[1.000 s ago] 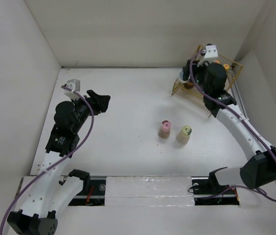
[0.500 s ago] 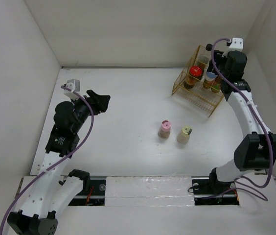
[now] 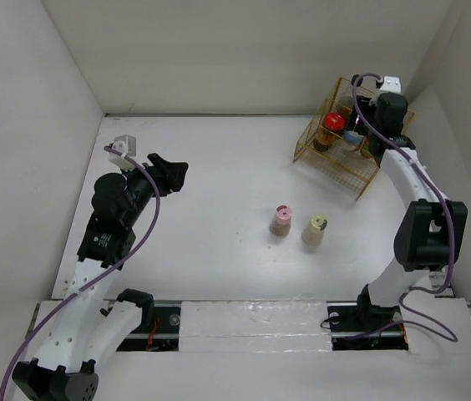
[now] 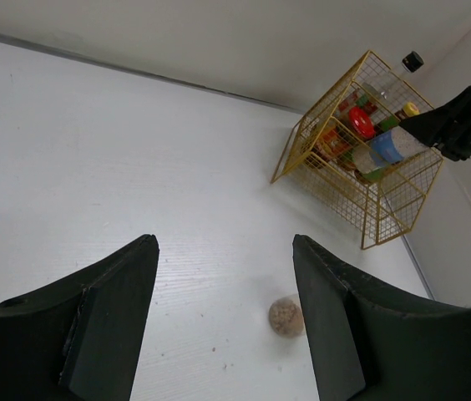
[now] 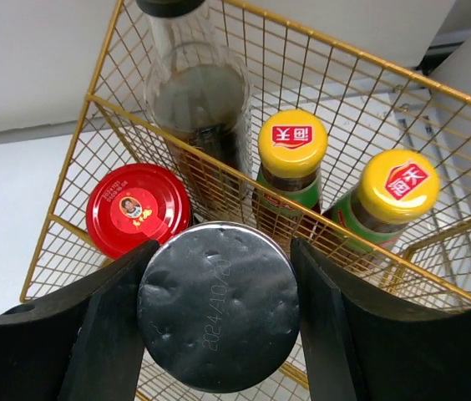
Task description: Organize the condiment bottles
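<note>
Two bottles, pink-capped [image 3: 281, 220] and cream-capped [image 3: 315, 228], stand mid-table while the right gripper [image 5: 217, 334] clamps a silver-capped jar [image 5: 219, 292] over the yellow wire basket [image 3: 336, 164] holding four others; the left gripper [image 3: 173, 173] hangs parted, empty.

L arm [image 3: 93, 251] comes up from its base at bottom-left, bent at the elbow, forearm angled fwd & to the right. L gripper [image 4: 223, 244] points fwd-right, jaws apart w/ nothing btwn them. R arm [image 3: 404, 180] goes up from its base, elbow raised, forearm stretched out to the far right corner. R gripper [image 5: 221, 249] points fwd-left, jaws clamped on either side of a silver-capped jar [image 5: 219, 322], fingers flush to the cap.
</note>
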`<state>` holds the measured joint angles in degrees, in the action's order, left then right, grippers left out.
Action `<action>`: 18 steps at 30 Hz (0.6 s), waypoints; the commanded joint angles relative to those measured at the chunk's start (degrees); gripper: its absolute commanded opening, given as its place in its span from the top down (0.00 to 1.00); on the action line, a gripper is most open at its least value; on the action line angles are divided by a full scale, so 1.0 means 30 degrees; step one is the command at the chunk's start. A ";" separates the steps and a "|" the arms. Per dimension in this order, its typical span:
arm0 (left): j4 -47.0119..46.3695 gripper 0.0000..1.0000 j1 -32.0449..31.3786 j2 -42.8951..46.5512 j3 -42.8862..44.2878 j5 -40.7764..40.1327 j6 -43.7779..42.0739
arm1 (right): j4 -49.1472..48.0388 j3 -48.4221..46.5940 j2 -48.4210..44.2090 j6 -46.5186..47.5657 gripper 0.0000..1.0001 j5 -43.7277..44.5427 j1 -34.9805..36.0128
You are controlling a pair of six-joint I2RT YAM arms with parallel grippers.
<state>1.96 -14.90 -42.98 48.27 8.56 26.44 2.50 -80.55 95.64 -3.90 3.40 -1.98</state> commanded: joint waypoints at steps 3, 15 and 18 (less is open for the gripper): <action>-0.0945 0.39 0.0102 0.0118 -0.0124 0.0107 0.0094 | -0.2973 -0.0307 0.0377 -0.0662 0.62 -0.0371 -0.0190; -0.0945 0.39 0.0102 0.0148 -0.0124 0.0107 0.0094 | -0.2973 0.0219 0.2047 -0.1541 0.42 -0.0545 -0.0190; -0.0945 0.39 0.0102 0.0148 -0.0124 0.0107 0.0094 | -0.2973 0.0220 0.2223 -0.1746 0.32 -0.0344 -0.0190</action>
<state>1.96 -14.90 -42.94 48.27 8.58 26.44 0.23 -79.31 103.48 -7.53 2.79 -2.26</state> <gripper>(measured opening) 0.611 0.683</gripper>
